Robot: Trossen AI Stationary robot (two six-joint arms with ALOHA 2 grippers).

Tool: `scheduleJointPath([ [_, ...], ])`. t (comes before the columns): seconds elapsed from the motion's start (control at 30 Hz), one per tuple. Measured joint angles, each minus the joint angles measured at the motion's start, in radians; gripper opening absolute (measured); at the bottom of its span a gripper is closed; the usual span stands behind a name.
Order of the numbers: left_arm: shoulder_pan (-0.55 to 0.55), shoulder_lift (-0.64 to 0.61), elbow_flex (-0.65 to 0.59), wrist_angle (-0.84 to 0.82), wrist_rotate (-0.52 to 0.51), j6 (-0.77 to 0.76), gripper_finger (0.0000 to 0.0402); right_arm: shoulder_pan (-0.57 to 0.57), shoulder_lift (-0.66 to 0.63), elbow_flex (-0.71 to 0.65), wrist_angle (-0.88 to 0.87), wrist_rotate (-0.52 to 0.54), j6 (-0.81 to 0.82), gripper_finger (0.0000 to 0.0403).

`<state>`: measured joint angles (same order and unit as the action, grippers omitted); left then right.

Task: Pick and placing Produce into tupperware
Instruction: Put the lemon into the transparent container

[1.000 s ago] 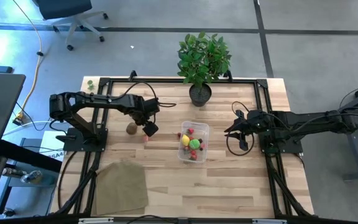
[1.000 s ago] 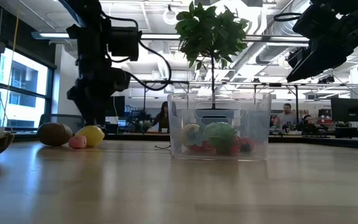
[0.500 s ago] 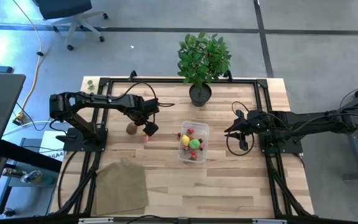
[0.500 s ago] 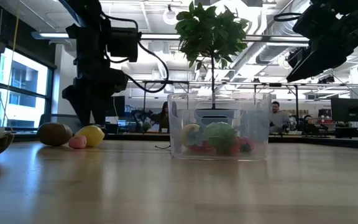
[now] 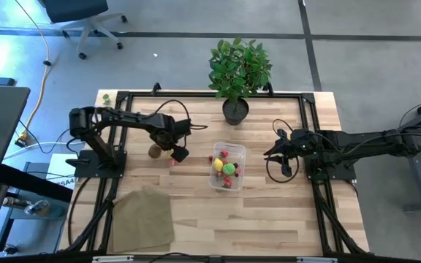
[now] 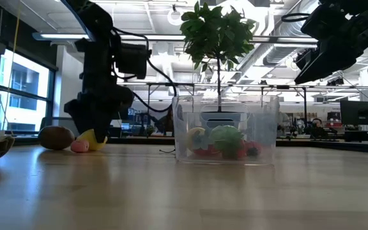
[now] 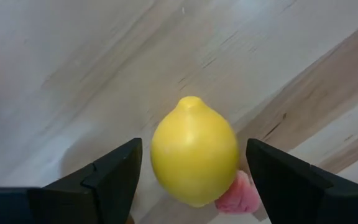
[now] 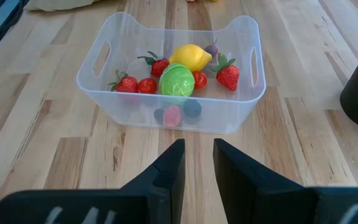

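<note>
Left gripper: jaws spread, one finger either side of a yellow lemon, neither visibly touching it; nothing grasped. It stands low over the table, left of the tupperware.

Lemon: on the wood, with a small pink piece touching its side. A brown fruit lies just left of the pair.

Tupperware: clear, lidless, mid-table, near the potted plant. Contents: a second lemon, a green cabbage-like ball, several strawberries and other small red pieces.

Right gripper: waiting right of the tupperware, fingers nearly together, holding nothing.

Tan cloth: near-left corner, not in use.

Step in hand, as judged: approach to pick up the lemon. Next move calls for closing squarely on its widest part without catching the pink piece, then lifting and carrying right to the tupperware.
</note>
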<state>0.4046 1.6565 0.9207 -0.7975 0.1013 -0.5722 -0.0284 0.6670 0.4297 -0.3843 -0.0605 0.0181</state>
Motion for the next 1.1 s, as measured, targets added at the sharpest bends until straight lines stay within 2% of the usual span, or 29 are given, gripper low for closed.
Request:
scheduleJointPath([
  [0.77,0.0,0.012,0.0,0.006,-0.016,0.014,0.0274,0.0,0.0,0.0,0.0,0.0,0.0,0.0073],
  [0.87,0.0,0.012,0.0,0.005,-0.016,0.011,0.0258,0.0,0.0,0.0,0.0,0.0,0.0,0.0073],
  [1.1,0.0,0.011,0.0,0.007,-0.016,-0.016,0.0194,0.0,0.0,0.0,0.0,0.0,0.0,0.0073],
])
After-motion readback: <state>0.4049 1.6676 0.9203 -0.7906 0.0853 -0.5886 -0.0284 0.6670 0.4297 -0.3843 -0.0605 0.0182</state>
